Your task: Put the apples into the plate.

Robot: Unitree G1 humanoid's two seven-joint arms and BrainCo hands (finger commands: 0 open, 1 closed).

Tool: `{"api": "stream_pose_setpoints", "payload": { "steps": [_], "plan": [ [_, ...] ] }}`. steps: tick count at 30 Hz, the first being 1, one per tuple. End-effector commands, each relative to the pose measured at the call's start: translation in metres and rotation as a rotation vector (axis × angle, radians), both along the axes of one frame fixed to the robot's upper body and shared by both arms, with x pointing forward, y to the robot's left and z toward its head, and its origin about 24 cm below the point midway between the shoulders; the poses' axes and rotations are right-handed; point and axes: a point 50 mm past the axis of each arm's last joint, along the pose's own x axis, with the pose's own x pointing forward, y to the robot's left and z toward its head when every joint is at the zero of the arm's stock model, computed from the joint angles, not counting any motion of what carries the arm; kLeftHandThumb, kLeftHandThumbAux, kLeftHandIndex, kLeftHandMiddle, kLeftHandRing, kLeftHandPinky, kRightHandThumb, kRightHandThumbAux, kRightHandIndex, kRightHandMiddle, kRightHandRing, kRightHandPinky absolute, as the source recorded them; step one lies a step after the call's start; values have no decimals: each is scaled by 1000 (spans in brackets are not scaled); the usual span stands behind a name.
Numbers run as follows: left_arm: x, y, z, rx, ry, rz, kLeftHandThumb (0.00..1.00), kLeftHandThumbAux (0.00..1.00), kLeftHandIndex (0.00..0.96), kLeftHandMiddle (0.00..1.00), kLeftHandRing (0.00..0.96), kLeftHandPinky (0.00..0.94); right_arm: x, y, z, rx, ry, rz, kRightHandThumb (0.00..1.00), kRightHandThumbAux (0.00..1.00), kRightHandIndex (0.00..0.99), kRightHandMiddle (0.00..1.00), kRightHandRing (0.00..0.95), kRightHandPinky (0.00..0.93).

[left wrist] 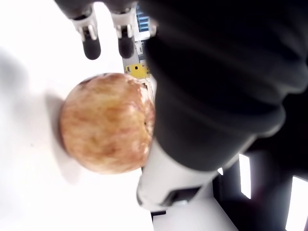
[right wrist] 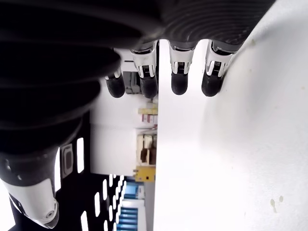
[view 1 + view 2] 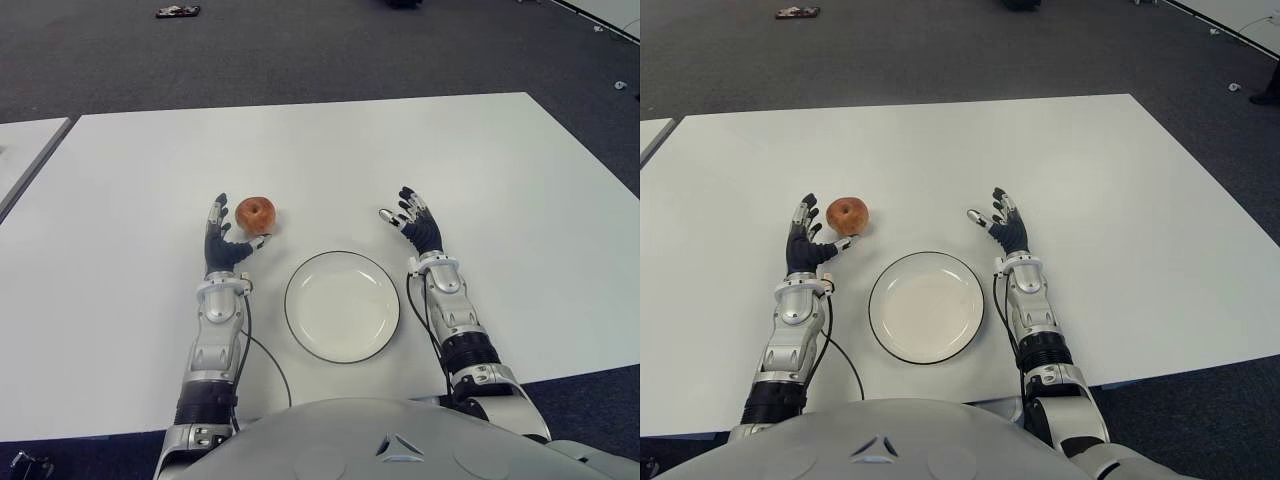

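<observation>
On the white tabletop (image 3: 480, 170), an apple (image 3: 256, 213) sits against the open fingers of the left robot hand (image 3: 226, 243), not yet gripped. Right robot hand (image 3: 412, 225) hovers open, empty. Next, probably: close, lift, carry to the empty plate (image 3: 342, 305) nearby.

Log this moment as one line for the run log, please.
left hand: open, beside apple, not grasping | right hand: open, idle right of plate | plate: holds nothing | table: apple on it

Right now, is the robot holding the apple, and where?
No. The left robot hand is open beside the apple, thumb touching its side. The right robot hand holds nothing.
</observation>
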Motion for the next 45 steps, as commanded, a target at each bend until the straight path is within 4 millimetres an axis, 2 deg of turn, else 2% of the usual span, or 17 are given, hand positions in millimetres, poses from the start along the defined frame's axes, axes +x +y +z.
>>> {"api": "stream_pose_setpoints", "payload": {
  "steps": [1,31,35,41,45],
  "plan": [
    [-1,-2,-1,9,25,-17,13,536,0,0,0,0,-3,1,-5,-2,33,-1,83,663,0,0,0,40],
    [-2,-1,1,13,31,-7,20,545,0,0,0,0,-3,3,-5,0,34,-2,85,669,0,0,0,40],
    [-2,3,10,70,-27,-3,23,546,0,0,0,6,-3,3,-4,2,33,-2,83,666,0,0,0,43],
    [0,17,41,228,-145,17,44,537,0,0,0,1,-3,3,-4,1,32,-1,84,669,0,0,0,42],
    [8,28,64,411,-215,33,76,504,0,0,0,0,-2,3,-5,-1,37,3,86,673,0,0,0,41]
  ]
}}
